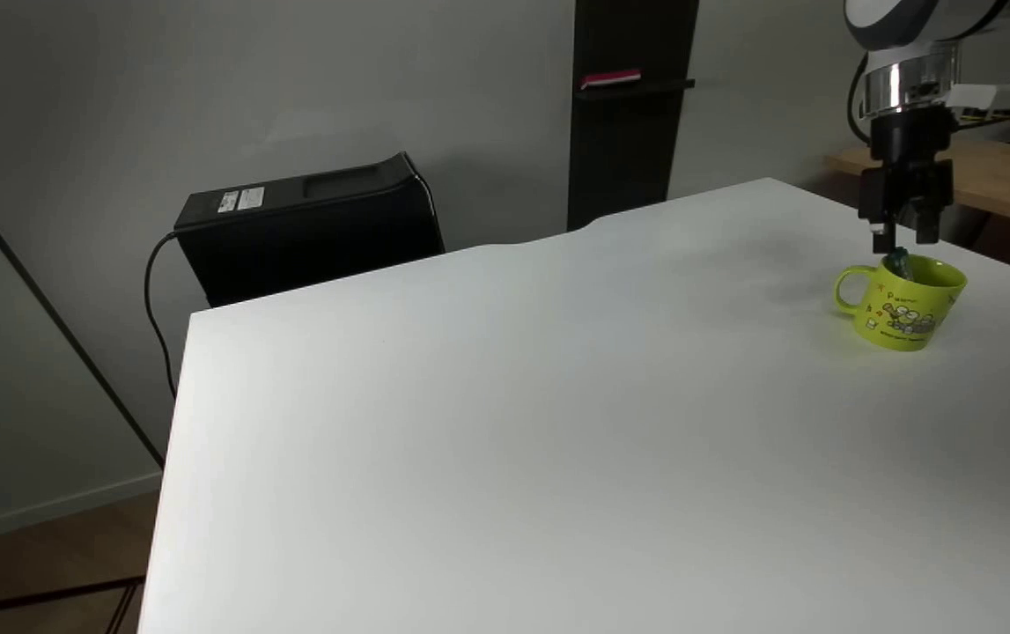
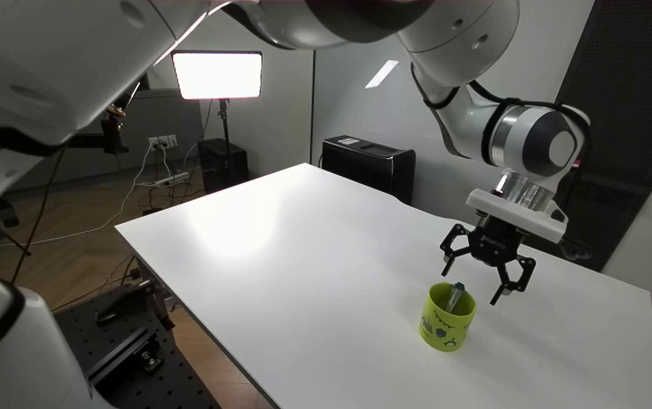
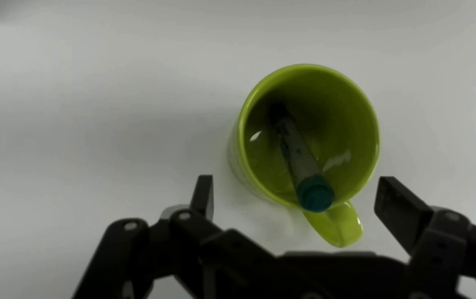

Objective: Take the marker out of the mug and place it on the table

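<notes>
Here's the gripper point(image 2: 470, 287), hanging just above the lime-green mug point(image 2: 442, 329), fingers point(image 3: 201, 199) spread wide apart; in the wrist view there's one either side of the handle point(image 3: 339, 226). And the marker point(image 3: 302, 162)? Inside the mug, leaning, teal end up at the rim on the handle side, dark lower end down to the far left in that same view. The mug stands upright on the white counter point(image 1: 469, 440), toward the right in both exterior views, cartoon prints on its side. Above, the white robot arm point(image 2: 462, 34) arches over from the left in an exterior view. Past the counter's far edge sits a black boxy unit point(image 1: 311, 233); to its right, a tall dark panel point(image 1: 632, 150) with something red and white point(image 1: 612, 79) on its ledge. Left of centre in an exterior view, a panel lamp point(image 2: 217, 75) glows bright white.
</notes>
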You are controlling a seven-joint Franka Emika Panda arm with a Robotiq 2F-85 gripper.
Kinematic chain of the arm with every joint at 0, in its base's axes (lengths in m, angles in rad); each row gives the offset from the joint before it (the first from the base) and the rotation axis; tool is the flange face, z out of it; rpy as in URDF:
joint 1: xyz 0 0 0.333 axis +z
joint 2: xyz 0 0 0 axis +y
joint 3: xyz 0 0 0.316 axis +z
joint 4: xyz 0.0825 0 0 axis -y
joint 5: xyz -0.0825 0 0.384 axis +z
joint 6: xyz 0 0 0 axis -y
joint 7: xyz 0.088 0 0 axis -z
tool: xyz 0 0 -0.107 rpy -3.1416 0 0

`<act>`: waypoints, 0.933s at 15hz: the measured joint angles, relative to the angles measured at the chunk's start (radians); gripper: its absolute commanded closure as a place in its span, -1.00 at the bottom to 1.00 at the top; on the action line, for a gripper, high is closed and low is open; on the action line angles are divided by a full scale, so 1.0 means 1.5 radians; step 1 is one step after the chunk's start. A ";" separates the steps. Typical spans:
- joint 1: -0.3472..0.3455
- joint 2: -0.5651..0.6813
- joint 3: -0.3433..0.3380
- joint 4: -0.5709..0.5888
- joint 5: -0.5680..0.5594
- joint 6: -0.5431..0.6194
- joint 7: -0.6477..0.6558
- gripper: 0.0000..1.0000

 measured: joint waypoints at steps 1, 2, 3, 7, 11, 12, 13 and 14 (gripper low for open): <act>0.000 0.000 0.000 0.000 0.000 -0.002 0.000 -1.00; -0.001 0.000 -0.001 0.000 0.000 -0.005 0.000 -1.00; -0.001 0.000 -0.001 0.000 0.000 -0.007 0.000 -1.00; -0.001 0.000 -0.001 0.000 0.000 -0.012 0.000 -0.49; -0.001 0.000 -0.003 -0.001 -0.001 -0.013 0.001 0.09; -0.002 0.000 -0.004 -0.001 -0.001 -0.013 0.001 0.22; -0.002 0.000 -0.005 -0.001 -0.002 -0.013 0.001 0.37; -0.002 0.000 -0.007 -0.001 -0.002 -0.013 0.001 0.50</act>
